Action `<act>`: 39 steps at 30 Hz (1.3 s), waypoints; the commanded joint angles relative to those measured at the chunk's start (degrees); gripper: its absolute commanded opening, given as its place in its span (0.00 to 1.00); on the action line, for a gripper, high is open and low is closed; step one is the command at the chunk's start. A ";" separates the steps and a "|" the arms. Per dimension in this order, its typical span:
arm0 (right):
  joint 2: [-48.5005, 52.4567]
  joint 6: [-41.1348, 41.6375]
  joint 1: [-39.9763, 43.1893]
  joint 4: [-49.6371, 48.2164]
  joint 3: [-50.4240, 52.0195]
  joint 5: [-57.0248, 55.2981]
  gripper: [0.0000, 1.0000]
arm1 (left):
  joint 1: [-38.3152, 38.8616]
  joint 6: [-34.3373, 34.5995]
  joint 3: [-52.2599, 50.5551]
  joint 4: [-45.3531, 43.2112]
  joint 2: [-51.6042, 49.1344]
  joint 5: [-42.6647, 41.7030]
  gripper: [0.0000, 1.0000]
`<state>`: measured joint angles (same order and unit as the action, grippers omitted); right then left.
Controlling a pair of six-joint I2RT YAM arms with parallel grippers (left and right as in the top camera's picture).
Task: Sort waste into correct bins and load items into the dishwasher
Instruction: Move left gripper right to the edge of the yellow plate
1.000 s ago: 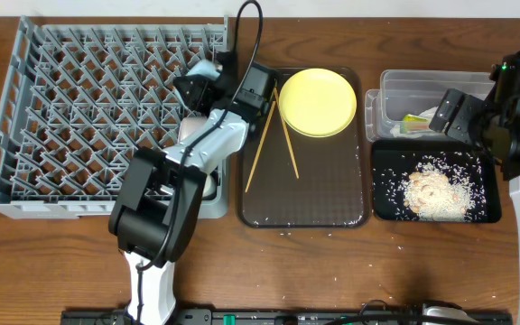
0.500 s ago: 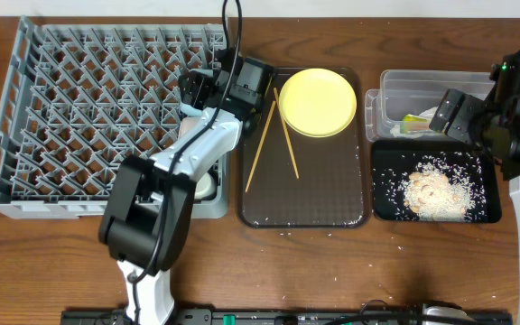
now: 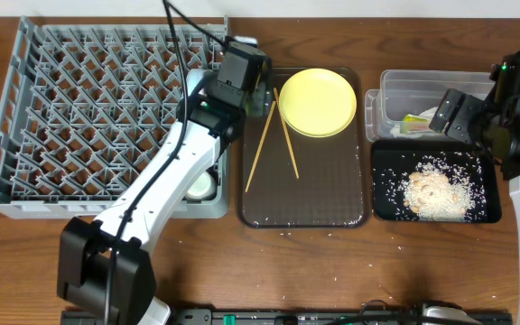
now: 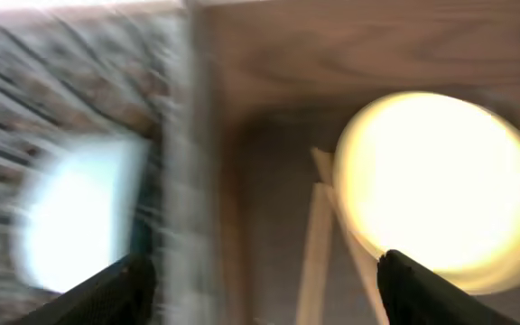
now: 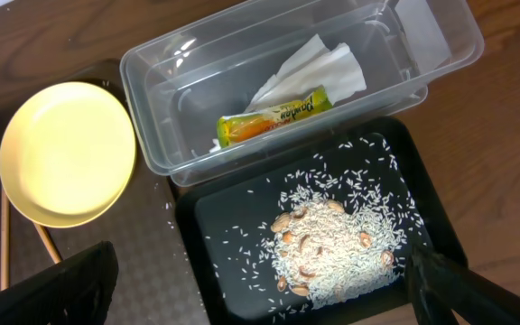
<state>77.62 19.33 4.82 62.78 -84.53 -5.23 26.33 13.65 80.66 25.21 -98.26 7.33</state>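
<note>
My left gripper point(image 3: 251, 88) is open and empty over the right edge of the grey dish rack point(image 3: 79, 108), beside the brown serving tray. The left wrist view is blurred. It shows the open jaws point(image 4: 260, 302) above the rack edge, the yellow plate point(image 4: 441, 190) and a chopstick point(image 4: 319, 244). The plate point(image 3: 319, 101) and two chopsticks point(image 3: 262, 144) lie on the serving tray. My right gripper point(image 3: 447, 113) point(image 5: 260, 307) is open and empty above the clear tub point(image 5: 197, 158), which holds the wrapper point(image 5: 273, 116) and white paper point(image 5: 319, 68). The black tray point(image 5: 233, 235) holds rice point(image 5: 341, 248).
The brown serving tray point(image 3: 305, 203) lies between the rack and the bins. A white round dish point(image 3: 199, 187) sits in the rack's front right corner. A pale blurred shape point(image 4: 79, 217) shows inside the rack. Loose rice grains dot the table's front.
My left arm has stretched out. Its gripper has moved from over the rack's right part to the rack's right edge, next to the serving tray. The right arm has not moved.
</note>
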 commanded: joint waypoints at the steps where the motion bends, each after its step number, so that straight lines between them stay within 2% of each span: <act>1: 0.28 0.79 0.46 0.04 -0.11 -0.94 0.99 | 1.77 11.21 0.76 0.90 -3.52 -10.32 0.79; 3: 0.28 0.79 0.46 0.04 -0.11 -0.94 0.99 | 2.99 11.78 0.76 0.92 -5.92 -10.32 0.76; 10: 0.28 0.79 0.46 0.04 -0.11 -0.94 0.99 | 5.40 11.74 0.76 1.11 -12.26 -10.29 0.74; 14: 0.28 0.79 0.46 0.04 -0.11 -0.94 0.99 | 5.20 11.19 0.76 2.19 -13.16 -9.66 0.74; 19: 0.28 0.79 0.46 0.04 -0.11 -0.94 0.99 | 5.20 8.92 1.25 3.26 -13.16 -9.73 0.68; 30: 0.28 0.79 0.46 0.04 -0.11 -0.94 0.99 | 3.85 6.99 17.55 21.46 -13.18 -9.75 0.66; 34: 0.28 0.81 0.46 0.04 -0.11 -0.94 0.99 | 3.87 8.55 18.69 20.74 -13.25 -11.08 0.66; 39: 0.28 0.79 0.46 0.04 -0.11 -0.94 0.99 | 3.91 15.15 18.67 15.39 -14.95 -10.75 0.66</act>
<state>77.62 19.33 4.82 62.81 -84.51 -5.23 30.33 24.47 98.72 42.17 -111.46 -3.11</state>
